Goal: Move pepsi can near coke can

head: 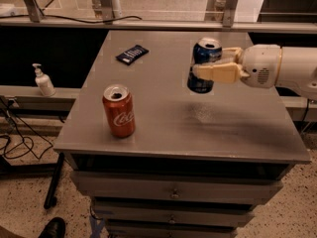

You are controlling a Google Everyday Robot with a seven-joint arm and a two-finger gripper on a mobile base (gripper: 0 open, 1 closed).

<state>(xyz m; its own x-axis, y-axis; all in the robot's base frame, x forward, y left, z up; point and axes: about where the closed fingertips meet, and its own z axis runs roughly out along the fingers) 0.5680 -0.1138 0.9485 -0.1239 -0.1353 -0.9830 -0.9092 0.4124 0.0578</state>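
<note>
The grey table, with drawers below, fills the middle of the frame. The white robot arm reaches in from the right edge. Its gripper is at upper centre-right, its cream fingers closed around the middle of the pepsi can. The can is upright and is held well above the table.

The coke can stands upright at the left, near the front edge and well apart from the pepsi can. A dark snack packet lies flat at upper left.

The pepsi can is probably light, smooth and thin-walled, so a hard squeeze could dent it. A mid-body hold across its width suits it, and it is best kept upright.
</note>
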